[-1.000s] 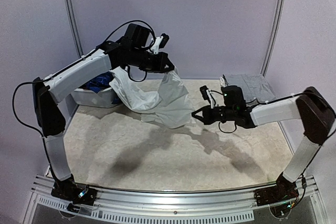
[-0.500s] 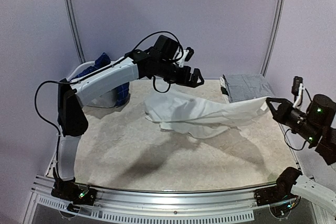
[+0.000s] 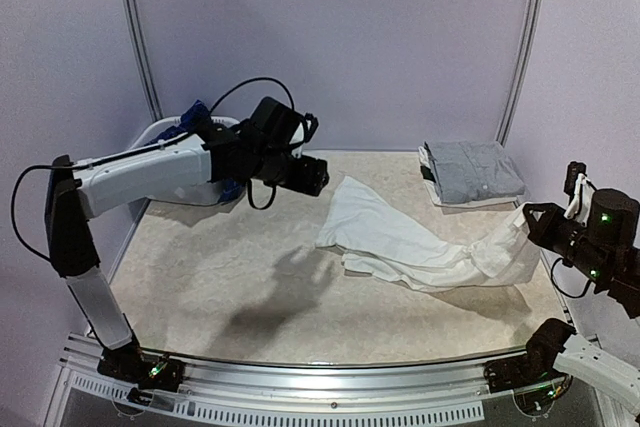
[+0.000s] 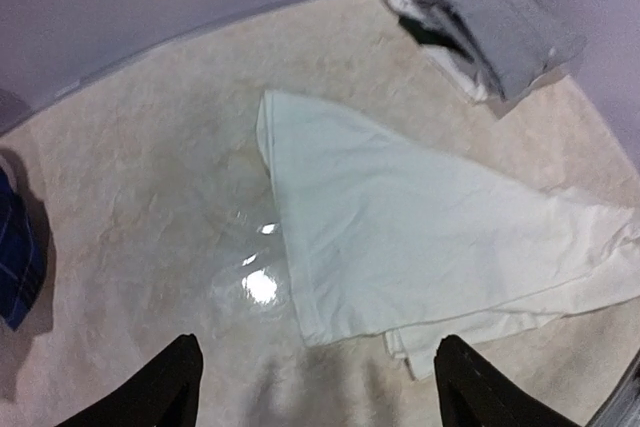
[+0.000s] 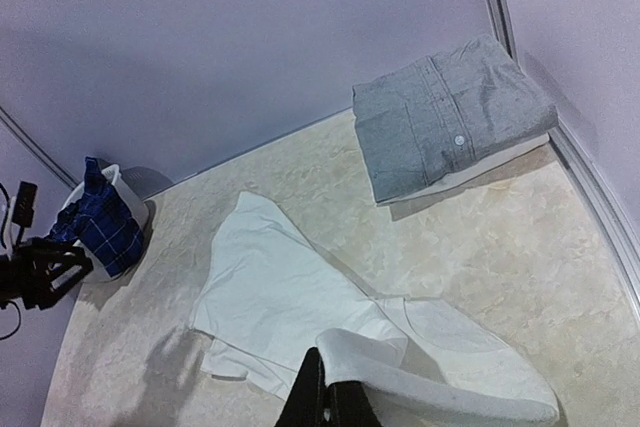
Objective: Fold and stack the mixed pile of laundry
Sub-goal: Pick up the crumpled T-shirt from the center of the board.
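The white shirt lies limp and softly creased on the mottled beige bench. It fans out from a pointed corner near the centre toward 4 o'clock. There the right gripper is pinched closed on a rolled fold raised off the surface. The overlapping layers beneath are hard to tell apart.

The left gripper hovers toward 10 o'clock, its dark fingers spread wide apart.

At 1 o'clock a grey buttoned shirt sits folded square on a white piece, close to the back edge. At 10 o'clock a white plastic basket holds navy plaid cloth, largely hidden behind the left arm. Bare bench runs from 6 to 9 o'clock.
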